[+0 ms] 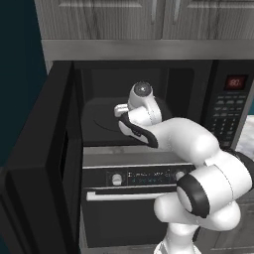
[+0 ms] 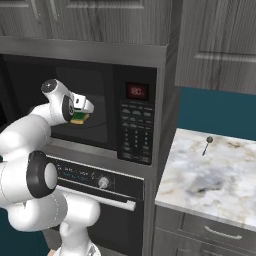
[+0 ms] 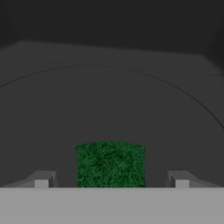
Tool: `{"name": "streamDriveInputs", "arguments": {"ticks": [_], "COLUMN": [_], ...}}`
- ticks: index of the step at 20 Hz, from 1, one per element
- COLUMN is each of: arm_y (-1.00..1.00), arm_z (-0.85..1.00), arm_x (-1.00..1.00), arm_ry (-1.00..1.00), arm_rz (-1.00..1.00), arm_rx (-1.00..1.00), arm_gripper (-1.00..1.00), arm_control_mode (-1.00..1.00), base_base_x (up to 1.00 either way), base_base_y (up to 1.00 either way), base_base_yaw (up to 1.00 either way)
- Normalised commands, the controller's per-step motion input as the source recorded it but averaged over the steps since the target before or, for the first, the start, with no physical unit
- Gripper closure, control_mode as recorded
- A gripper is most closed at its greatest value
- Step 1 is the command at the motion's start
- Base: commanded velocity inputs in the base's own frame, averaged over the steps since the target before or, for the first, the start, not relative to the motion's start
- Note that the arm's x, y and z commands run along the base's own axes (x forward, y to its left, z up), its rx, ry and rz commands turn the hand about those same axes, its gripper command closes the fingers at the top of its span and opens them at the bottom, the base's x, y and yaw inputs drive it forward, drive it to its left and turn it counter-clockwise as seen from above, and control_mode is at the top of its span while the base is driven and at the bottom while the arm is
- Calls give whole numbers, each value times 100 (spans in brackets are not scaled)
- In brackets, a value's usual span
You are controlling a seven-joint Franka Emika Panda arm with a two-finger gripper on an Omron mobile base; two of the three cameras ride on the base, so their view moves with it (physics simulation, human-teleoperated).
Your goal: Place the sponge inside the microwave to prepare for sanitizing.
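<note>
The black microwave (image 2: 136,125) stands with its door (image 1: 44,163) swung wide to the left. My arm reaches into its cavity, over the round turntable (image 1: 101,121). A green-topped sponge (image 2: 80,119) with a yellow body sits just under my gripper (image 2: 81,114). In the hand view the sponge (image 3: 110,164) lies between the two fingertips (image 3: 41,180), with a clear gap on each side. The gripper (image 3: 111,179) is open, and the dark turntable (image 3: 109,100) spreads out beyond it. Whether the sponge rests on the turntable I cannot tell.
The open door juts out at the left. Below the microwave is a black oven (image 1: 129,208) with knobs and a silver bar handle (image 2: 107,197). A marble counter (image 2: 215,175) lies to the right, and grey cabinets (image 2: 100,20) hang above.
</note>
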Motion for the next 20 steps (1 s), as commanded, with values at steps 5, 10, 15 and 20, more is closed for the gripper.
{"name": "streamDriveInputs", "arguments": {"ticks": [5,10,15,20], "arm_y": [0,1,2,0], "arm_z": [0,4,10,32], "arm_x": [0,-20,-31,-54], "arm_ry": [0,-5,-7,-6], "arm_rz": [0,0,0,0], "arm_rx": [0,0,0,0], "arm_gripper": [-100,-100,-100,-100], "arm_control_mode": [-100,-100,-100,-100], "base_base_x": [0,0,0,0], "base_base_y": [0,0,0,0], "base_base_yaw": [0,0,0,0]}}
